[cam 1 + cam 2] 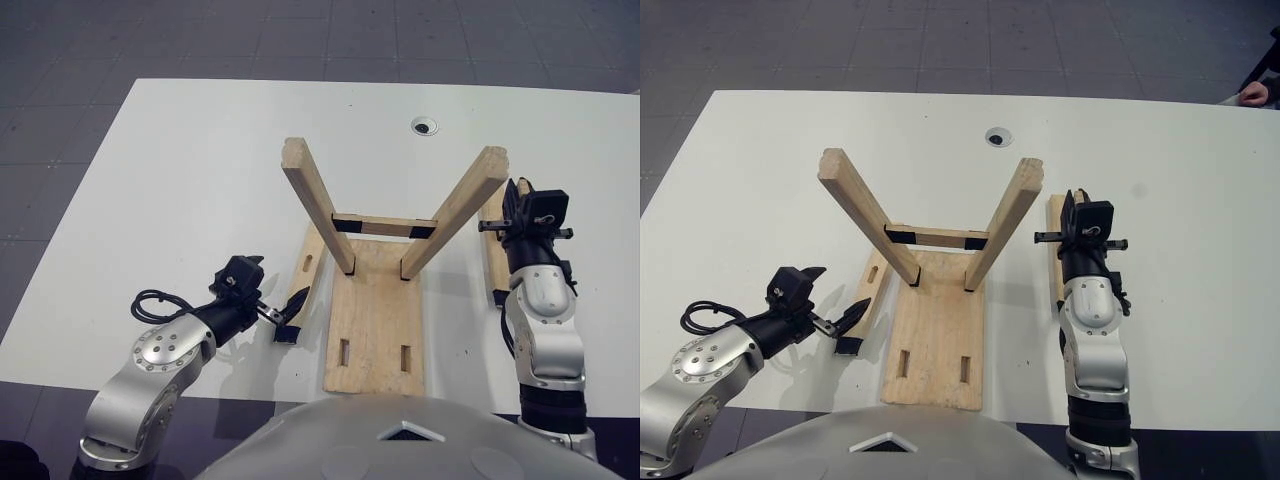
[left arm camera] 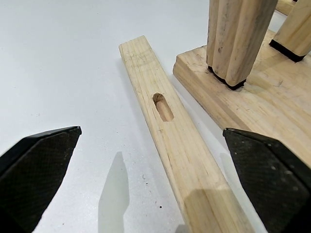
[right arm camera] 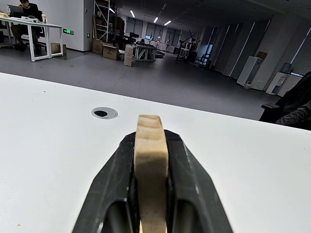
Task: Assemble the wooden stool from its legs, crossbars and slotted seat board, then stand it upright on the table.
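The left gripper point(image 1: 290, 318) is spread wide, astride the near end of a loose leg point(image 2: 184, 145) lying on the surface point(image 1: 180, 180) beside the seat board point(image 1: 375, 320). Two legs point(image 1: 318, 205) stand on the board, joined by a crossbar point(image 1: 385, 226). The right gripper point(image 3: 151, 140) is clamped on a thin piece of wood, above another leg point(image 1: 1054, 240) lying to the right of the board.

Large open-plan lab hall: strip lights point(image 3: 161, 20), desk point(image 3: 30, 25), shelving point(image 3: 103, 18), grey floor tiles point(image 1: 150, 40).

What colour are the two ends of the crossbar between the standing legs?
Black; the pale wooden crossbar shows best in the left eye view.
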### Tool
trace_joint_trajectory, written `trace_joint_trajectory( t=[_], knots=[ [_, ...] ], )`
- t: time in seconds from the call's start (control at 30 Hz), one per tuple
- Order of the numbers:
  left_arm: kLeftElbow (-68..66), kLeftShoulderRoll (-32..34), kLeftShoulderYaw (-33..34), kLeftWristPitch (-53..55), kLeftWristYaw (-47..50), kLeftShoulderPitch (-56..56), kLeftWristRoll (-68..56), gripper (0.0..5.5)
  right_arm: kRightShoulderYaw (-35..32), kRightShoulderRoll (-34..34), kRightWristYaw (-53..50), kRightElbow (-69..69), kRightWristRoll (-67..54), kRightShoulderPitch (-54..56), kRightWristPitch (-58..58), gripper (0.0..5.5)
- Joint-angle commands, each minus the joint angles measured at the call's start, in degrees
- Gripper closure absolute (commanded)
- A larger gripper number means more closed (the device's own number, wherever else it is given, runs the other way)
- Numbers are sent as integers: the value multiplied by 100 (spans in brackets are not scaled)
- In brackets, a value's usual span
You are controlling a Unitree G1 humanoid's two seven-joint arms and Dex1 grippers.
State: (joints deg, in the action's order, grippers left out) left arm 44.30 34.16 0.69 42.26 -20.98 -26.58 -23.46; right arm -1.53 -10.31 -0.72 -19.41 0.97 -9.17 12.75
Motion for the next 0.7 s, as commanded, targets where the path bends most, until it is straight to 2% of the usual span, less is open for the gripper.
trace_joint_trajectory(
  t=[0.03,0.13,0.43,0.53,0.7],
  knots=[
    [29,-21,10,34,-10,30,52,0,160,306,-31,858,-13,-598,413,510],
    [33,-16,22,36,-12,28,53,0,59,341,-117,675,26,-448,351,510],
    [63,-48,5,48,12,2,50,0,41,312,-253,-1144,374,-132,707,510],
    [83,-62,-8,61,22,-1,49,0,97,363,-245,-896,422,-348,609,510],
    [103,-78,-4,59,28,-40,51,0,370,431,-417,467,719,-882,-259,510]
  ],
)
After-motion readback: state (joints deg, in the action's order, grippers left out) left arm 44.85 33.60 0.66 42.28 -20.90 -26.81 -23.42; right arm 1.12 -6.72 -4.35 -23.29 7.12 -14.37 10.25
